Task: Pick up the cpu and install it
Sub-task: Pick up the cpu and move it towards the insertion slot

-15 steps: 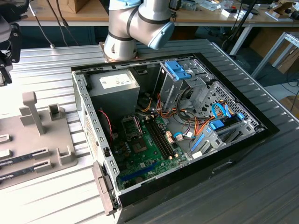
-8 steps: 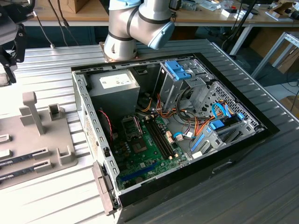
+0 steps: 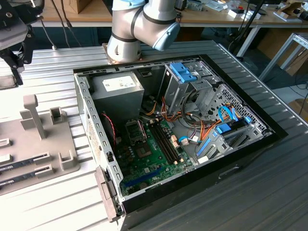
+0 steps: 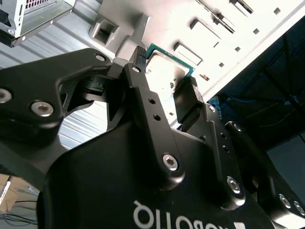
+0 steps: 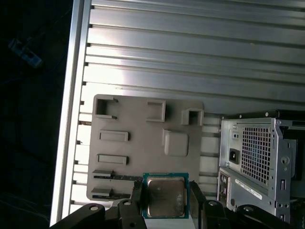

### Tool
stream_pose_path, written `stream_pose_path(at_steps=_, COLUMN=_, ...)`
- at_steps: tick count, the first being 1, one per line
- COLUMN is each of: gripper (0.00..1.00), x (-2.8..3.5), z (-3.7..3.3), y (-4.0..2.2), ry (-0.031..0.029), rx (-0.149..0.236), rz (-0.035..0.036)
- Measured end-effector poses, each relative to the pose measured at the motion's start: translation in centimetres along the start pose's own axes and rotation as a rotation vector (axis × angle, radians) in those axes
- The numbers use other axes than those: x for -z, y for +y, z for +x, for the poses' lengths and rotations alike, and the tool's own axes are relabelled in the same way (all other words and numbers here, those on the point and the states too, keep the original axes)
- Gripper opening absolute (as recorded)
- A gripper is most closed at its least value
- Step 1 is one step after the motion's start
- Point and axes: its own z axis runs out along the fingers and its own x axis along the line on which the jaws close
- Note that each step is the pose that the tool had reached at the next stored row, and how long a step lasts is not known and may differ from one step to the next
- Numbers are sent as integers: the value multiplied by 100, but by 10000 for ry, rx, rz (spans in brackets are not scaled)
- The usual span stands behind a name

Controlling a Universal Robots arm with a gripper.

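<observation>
Pick-up looks done: the gripper (image 5: 165, 192) is pinching the cpu (image 4: 166, 69) by two opposite edges, up above the grey tray (image 5: 138, 157) (not installed yet). Installing calls for squaring it to the motherboard socket (image 3: 134, 130), roughly 4 o'clock from the gripper in the exterior view. The chip's underside is hidden, and the socket latch is hard to make out.

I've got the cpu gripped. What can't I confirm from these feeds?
- cpu underside: faces away in both wrist views.
- Where the gripper meets its near edge: cut off by the picture edge in the first wrist view.
- Motherboard socket: too small in the exterior view to tell open or empty.
</observation>
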Motion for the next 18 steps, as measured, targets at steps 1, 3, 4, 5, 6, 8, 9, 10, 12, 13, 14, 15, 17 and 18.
stream_pose_path(at_steps=1, gripper=47, x=0, z=-9, y=-1, ry=0, rx=0, rz=0)
stream_pose_path(at_steps=3, gripper=47, x=-1, z=-33, y=-3, ry=0, rx=0, rz=0)
stream_pose_path(at_steps=4, gripper=47, x=-2, z=-41, y=-4, ry=0, rx=0, rz=0)
stream_pose_path(at_steps=5, gripper=47, x=-2, z=-52, y=-5, ry=0, rx=1, rz=0)
stream_pose_path(at_steps=6, gripper=47, x=-3, z=-59, y=-5, ry=0, rx=0, rz=0)
stream_pose_path(at_steps=8, gripper=47, x=-3, z=-72, y=-6, ry=0, rx=0, rz=0)
stream_pose_path(at_steps=9, gripper=47, x=-3, z=-79, y=-7, ry=0, rx=0, rz=0)
stream_pose_path(at_steps=10, gripper=47, x=-3, z=-86, y=-7, ry=0, rx=0, rz=0)
stream_pose_path(at_steps=12, gripper=47, x=-4, z=-100, y=-9, ry=0, rx=0, rz=-1)
stream_pose_path(at_steps=13, gripper=47, x=-5, z=-114, y=-10, ry=0, rx=0, rz=0)
stream_pose_path(at_steps=14, gripper=47, x=-5, z=-129, y=-11, ry=1, rx=0, rz=0)
stream_pose_path(at_steps=15, gripper=47, x=-6, z=-143, y=-13, ry=0, rx=0, rz=0)
stream_pose_path(at_steps=17, gripper=47, x=-7, z=-158, y=-14, ry=0, rx=0, rz=0)
stream_pose_path(at_steps=18, gripper=47, x=-7, z=-167, y=-15, ry=0, rx=1, rz=0)
